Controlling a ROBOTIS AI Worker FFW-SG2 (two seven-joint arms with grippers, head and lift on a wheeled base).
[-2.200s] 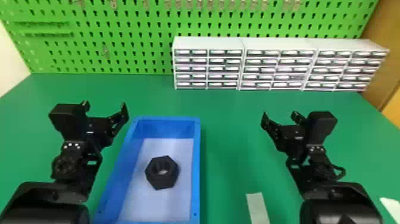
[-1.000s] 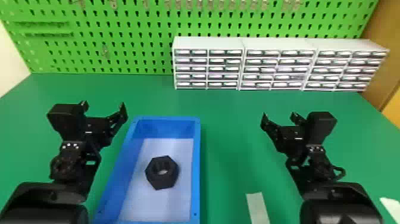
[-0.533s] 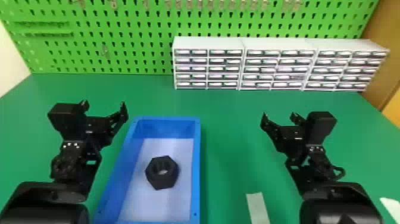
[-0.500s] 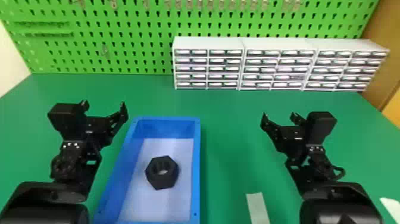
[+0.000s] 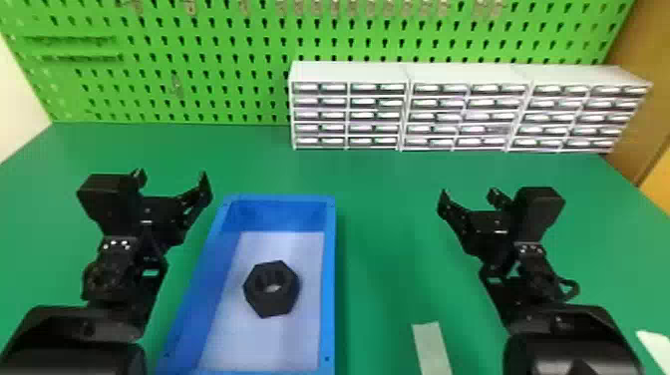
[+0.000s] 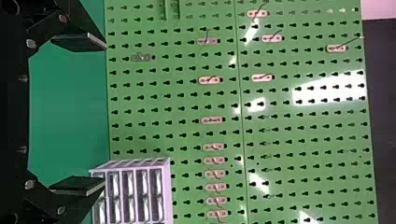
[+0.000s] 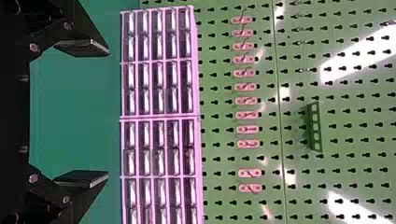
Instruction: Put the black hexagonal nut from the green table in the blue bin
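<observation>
In the head view the black hexagonal nut (image 5: pixel 272 288) lies inside the blue bin (image 5: pixel 328 279), on its pale floor. My left gripper (image 5: pixel 170 180) stands to the left of the bin's far end, apart from it. To the right of the bin, over the green table (image 5: pixel 389 239), is my right gripper (image 5: pixel 467 195). Both are empty. In the left wrist view the left gripper (image 6: pixel 77 114) has its two fingers wide apart. The right gripper (image 7: pixel 81 112) is likewise spread in the right wrist view, with nothing between its fingers.
White drawer cabinets (image 5: pixel 406 107) line the table's back edge, in front of a green pegboard (image 5: pixel 224 65). A pale strip (image 5: pixel 431 346) lies between the bin and the right arm. Another pale piece (image 5: pixel 656 346) is at the right edge.
My left gripper has shifted very slightly to the left compared with the oldest frame. The nut, the bin and the right arm have stayed where they were.
</observation>
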